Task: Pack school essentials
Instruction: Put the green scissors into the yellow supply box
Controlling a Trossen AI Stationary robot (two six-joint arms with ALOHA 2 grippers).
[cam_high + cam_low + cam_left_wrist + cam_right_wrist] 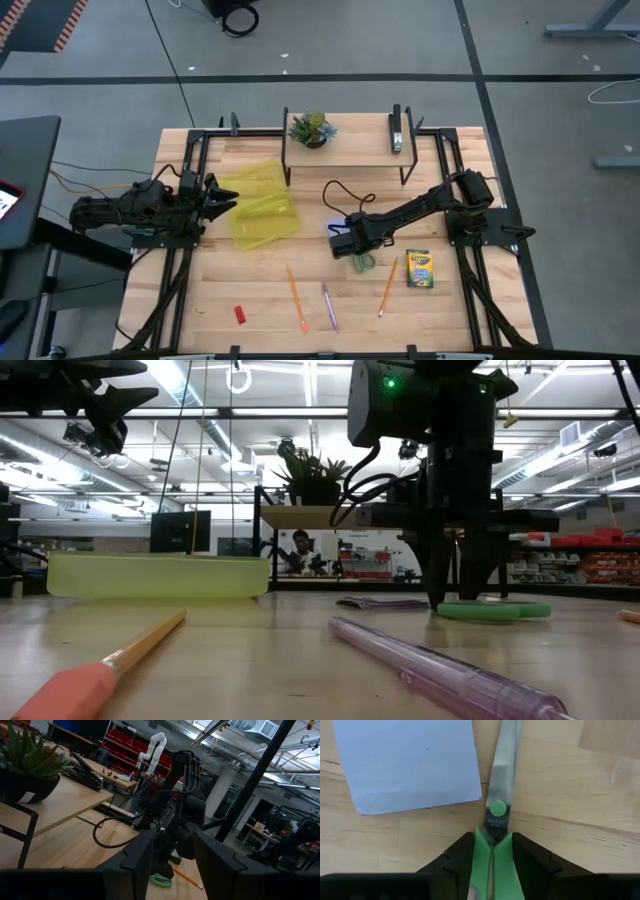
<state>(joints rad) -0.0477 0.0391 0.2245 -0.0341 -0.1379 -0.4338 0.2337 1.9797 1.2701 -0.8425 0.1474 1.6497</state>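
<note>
The green-handled scissors [498, 809] lie flat on the wooden table, blades shut, beside the pale blue notepad [410, 765]. My right gripper [493, 851] points straight down on them and is shut on their green shanks; in the high view it [352, 246] covers most of them. My left gripper [230, 198] hangs open above the table's left side, next to the yellow-green open case [262, 205], touching nothing. Toward the near edge lie two orange pencils [296, 298] [387, 287], a purple pen [329, 306], a red eraser [240, 314] and the crayon box [419, 269]. My right gripper pinches the scissors' two green shanks [492, 845] between its two fingers, just behind the pivot screw. The fingers come from above, pointing down, and lie across the scissors. The scissors lie flat on the table, the handle loops [495, 611] resting on the wood.
A low wooden shelf [350, 150] at the far edge carries a potted plant [310, 128] and a black stapler [397, 130]. A black cable [345, 195] loops in the air from my right arm's wrist. Black frame rails run along both sides.
</note>
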